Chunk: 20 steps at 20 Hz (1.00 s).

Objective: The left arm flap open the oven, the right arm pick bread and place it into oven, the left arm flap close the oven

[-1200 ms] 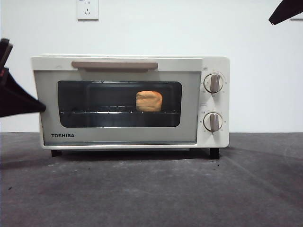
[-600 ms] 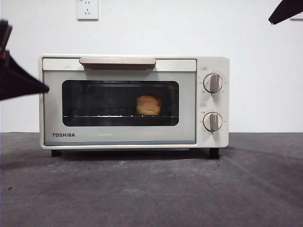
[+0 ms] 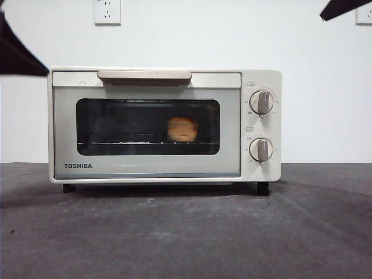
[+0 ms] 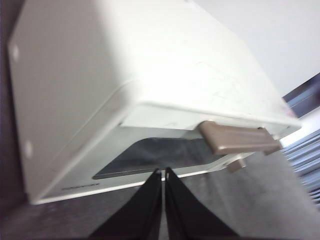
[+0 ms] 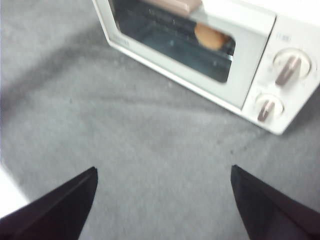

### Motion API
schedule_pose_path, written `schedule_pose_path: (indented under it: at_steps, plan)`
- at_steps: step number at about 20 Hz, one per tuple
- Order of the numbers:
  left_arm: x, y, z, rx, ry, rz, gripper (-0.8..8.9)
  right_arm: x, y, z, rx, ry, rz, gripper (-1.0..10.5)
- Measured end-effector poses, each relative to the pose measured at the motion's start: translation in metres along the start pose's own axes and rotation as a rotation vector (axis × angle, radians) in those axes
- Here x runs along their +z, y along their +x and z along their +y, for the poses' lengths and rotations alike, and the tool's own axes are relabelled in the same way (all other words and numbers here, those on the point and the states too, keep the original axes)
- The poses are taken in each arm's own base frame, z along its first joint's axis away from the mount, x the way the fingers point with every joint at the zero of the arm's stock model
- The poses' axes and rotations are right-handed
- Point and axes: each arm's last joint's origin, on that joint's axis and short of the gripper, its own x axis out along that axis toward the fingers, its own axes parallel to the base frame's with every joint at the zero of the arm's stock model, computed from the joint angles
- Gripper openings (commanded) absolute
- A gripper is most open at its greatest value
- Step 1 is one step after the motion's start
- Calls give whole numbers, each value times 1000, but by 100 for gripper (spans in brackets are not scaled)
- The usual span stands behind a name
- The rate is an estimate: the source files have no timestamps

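White wall with two power sockets (image 3: 107, 11) backs a dark grey bench (image 3: 186, 232), and on that bench stands one cream-white boxy TOSHIBA toaster oven (image 3: 261, 171) on black feet. Its dark glass door (image 3: 148, 127) sits flush and upright under the beige bar handle (image 3: 144, 75), so I judge the closing flap done. One lumpy golden-orange loaf of bread (image 3: 182, 129) rests on the wire rack (image 3: 116, 142) inside, right of the window's middle, seen through the glass; it lies there because my right arm placed it in the oven, as the job asked.

My left gripper (image 4: 163, 172) hangs above and off the oven's left side, clear of the door and handle, its two black fingers pressed together with only a thin seam between them, pinching nothing. My right gripper (image 5: 162, 172) waits high on the other side, looking down at the bench before the two round knobs (image 5: 291, 66), its two fingers spread wide and empty.

By my reckoning all three steps are finished; what remains is only to keep both arms clear.
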Motion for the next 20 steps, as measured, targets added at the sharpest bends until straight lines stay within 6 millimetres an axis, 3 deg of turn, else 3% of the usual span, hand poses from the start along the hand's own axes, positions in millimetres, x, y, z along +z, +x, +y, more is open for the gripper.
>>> schedule_pose_path:
  at_steps: [12,20]
  plan:
    - [26,-50,-77,184,280,76,17,5,12,1,2,0,-9,423]
    - [21,-71,-94,171,336,96,17,13,16,3,12,2,-71,423]
